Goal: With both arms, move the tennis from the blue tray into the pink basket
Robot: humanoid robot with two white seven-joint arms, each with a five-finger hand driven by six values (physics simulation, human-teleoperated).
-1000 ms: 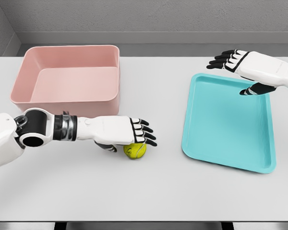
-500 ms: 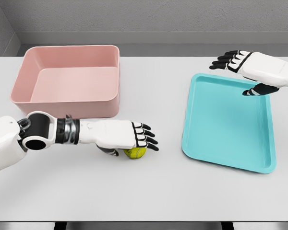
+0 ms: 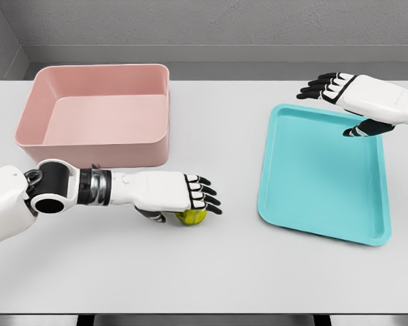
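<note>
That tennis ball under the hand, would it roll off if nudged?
Probably. The ball is round and sits on the flat, bare table, so a nudge would likely send it rolling. The left hand covers it from above, fingers spread, which may steady it. It looks light and fuzzy, likely not slippery.

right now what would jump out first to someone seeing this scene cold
The left hand lies low over the yellow-green tennis ball on the white table, between the pink basket at the back left and the blue tray on the right. Whether it has a grip on the ball cannot be told. The right hand hovers with spread fingers over the tray's far corner.
</note>
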